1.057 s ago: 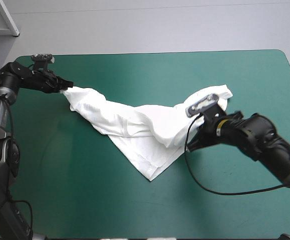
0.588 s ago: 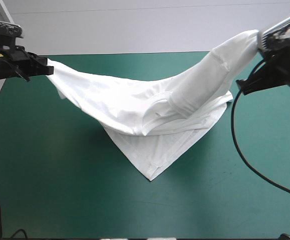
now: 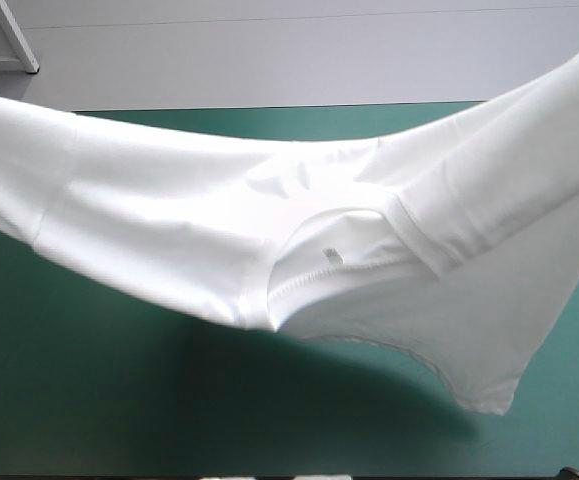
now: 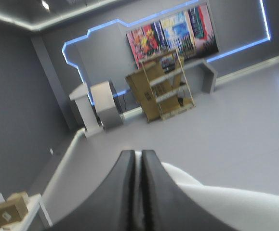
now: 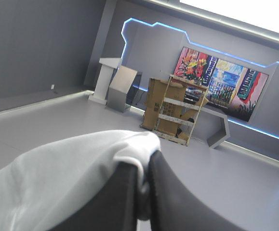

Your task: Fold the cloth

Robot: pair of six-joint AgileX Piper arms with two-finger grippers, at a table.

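**Left gripper (image 4: 138,158), right gripper (image 5: 146,166) clenched on raised T-shirt (image 3: 169,220)**

High view: T-shirt hangs above teal-green bench (image 3: 89,400), neckline sagging mid-span.
Left wrist view: little cloth shows at the pinch; it could slip out.
Right wrist view: cloth bunched over the tip; uneven hold may skew the fold.

Lab-like hall: teal-green table (image 3: 89,400), bare grey floor (image 3: 269,70), cartons (image 4: 140,86) by wall
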